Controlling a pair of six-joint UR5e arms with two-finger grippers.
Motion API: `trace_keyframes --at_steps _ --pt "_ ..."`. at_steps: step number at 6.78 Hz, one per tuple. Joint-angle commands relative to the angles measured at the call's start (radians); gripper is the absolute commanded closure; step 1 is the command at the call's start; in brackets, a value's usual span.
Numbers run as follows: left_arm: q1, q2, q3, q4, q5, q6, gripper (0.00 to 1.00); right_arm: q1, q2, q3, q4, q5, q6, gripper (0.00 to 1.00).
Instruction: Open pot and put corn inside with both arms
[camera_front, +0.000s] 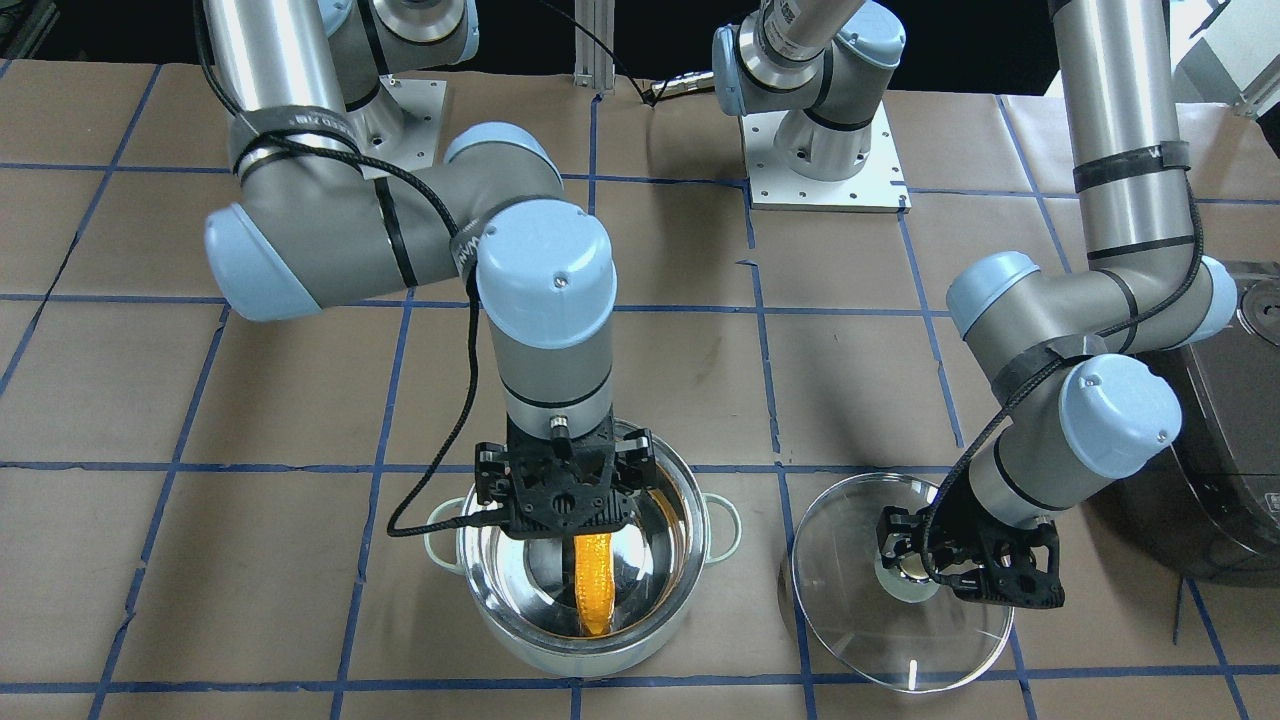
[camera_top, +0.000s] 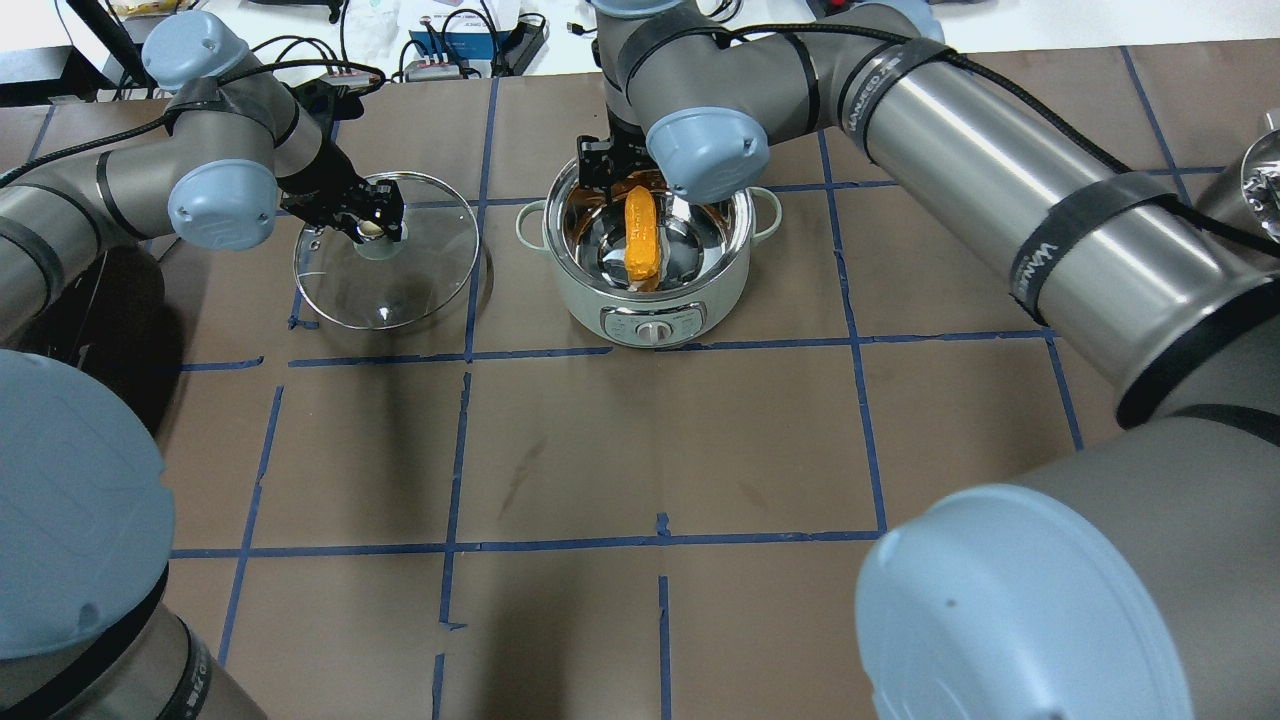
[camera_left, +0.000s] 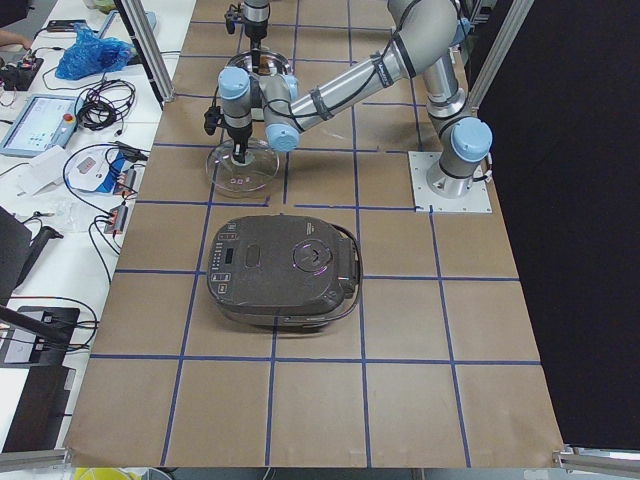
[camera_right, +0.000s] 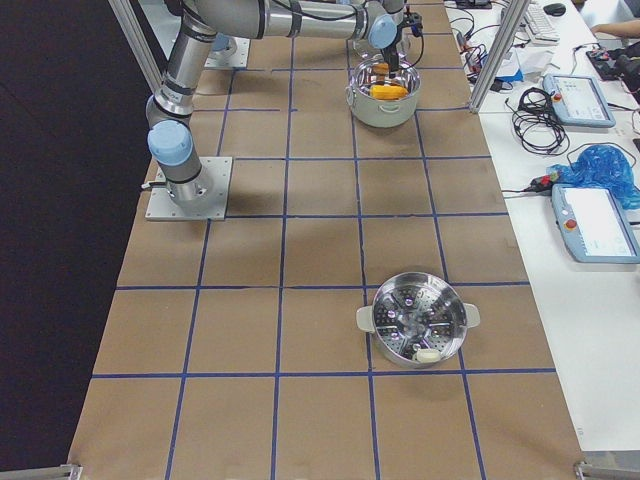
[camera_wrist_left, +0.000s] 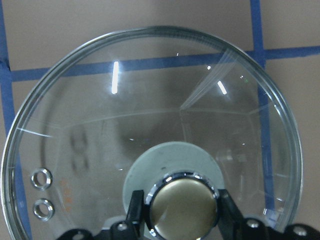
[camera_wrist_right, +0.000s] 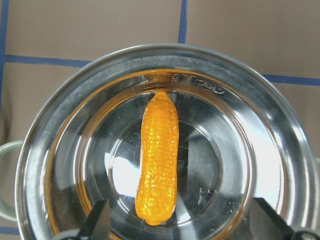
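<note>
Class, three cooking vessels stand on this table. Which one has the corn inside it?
The open pot under the right gripper: the corn lies in it. The dark rice cooker is shut, and the steel steamer pot shows no corn.

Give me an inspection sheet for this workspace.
Surface: table covered in brown paper with blue tape grid.
Job's things: pot open, corn lying on its bottom; lid held just above the table beside it.
Clutter: rice cooker and steamer basket, both apart from the pot.
Grippers: right gripper open above the corn; left gripper shut on the lid's knob.
Cables: a black cable runs along each arm; the right one loops down beside the pot.
Surroundings: benches with pendants, wires and a blue bag.
</note>
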Motion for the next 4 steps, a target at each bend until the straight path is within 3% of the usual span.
trace_keyframes --at_steps 1,2,3,4 --pt "0.004 0.0 -0.015 0.005 0.004 0.005 0.91 -0.139 -0.166 0.016 0.212 0.006 -0.044 0.05" --pt "0.004 0.0 -0.012 0.005 0.006 0.004 0.26 -0.205 -0.267 0.085 0.309 0.005 -0.084 0.05" --pt "0.004 0.004 0.0 -0.003 0.01 -0.001 0.0 -0.236 -0.378 0.195 0.307 0.005 -0.128 0.05" --pt "0.004 0.021 0.009 -0.021 0.012 -0.01 0.0 -0.249 -0.447 0.281 0.298 0.005 -0.127 0.05"
